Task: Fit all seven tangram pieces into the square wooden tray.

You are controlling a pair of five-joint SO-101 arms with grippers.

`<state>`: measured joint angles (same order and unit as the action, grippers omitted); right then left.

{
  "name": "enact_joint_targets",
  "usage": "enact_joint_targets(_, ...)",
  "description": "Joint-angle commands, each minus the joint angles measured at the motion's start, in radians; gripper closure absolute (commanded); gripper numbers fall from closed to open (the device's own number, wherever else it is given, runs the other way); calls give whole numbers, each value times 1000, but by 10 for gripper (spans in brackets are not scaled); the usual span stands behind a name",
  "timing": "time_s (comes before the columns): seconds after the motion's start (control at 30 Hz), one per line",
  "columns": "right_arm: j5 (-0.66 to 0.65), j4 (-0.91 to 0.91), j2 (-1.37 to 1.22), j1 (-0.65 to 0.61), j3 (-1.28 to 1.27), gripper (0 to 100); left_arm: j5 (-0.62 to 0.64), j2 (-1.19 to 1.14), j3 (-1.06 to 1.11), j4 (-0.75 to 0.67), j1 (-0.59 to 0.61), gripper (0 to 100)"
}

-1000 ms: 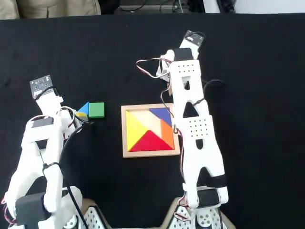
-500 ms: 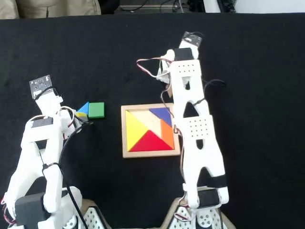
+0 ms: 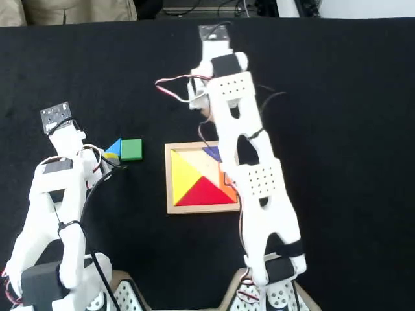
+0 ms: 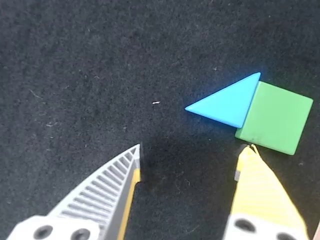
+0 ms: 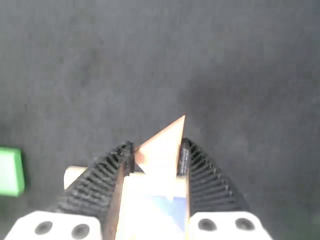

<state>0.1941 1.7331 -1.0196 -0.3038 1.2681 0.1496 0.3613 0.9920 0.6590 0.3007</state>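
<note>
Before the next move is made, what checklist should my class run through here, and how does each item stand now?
1. Grip of the right jaws: ok, shut on the pale triangle.
2. Line-up of that piece with its gap in the tray: cannot tell, the right arm covers the tray's far right corner.
3. State of the left jaws: ok, open with nothing between them.
4. Placing of the light blue triangle and green square: not ok, both lie touching each other on the cloth, on the left arm's side of the tray.
5. Seating of the yellow triangle and red triangle: ok, flat inside the tray.
</note>
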Motion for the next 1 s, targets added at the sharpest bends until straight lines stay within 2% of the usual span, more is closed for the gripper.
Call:
enact_joint_targets(0.0, -20, 34, 263, -28, -303, 922, 5, 0, -5, -17, 5, 704)
enact_joint_targets(0.27, -54, -17, 611, -48, -863, 920, 5, 0, -5, -17, 5, 704)
enact_joint_targets(0.53, -103, -285, 851, -55, -1322, 920, 5, 0, -5, -17, 5, 704)
enact_joint_targets(0.73, -133, -443, 849, -60, -1477, 920, 5, 0, -7, -17, 5, 704)
enact_joint_targets(0.97, -34, -580, 803, -60, -1549, 923, 5, 0, -7, -17, 5, 704)
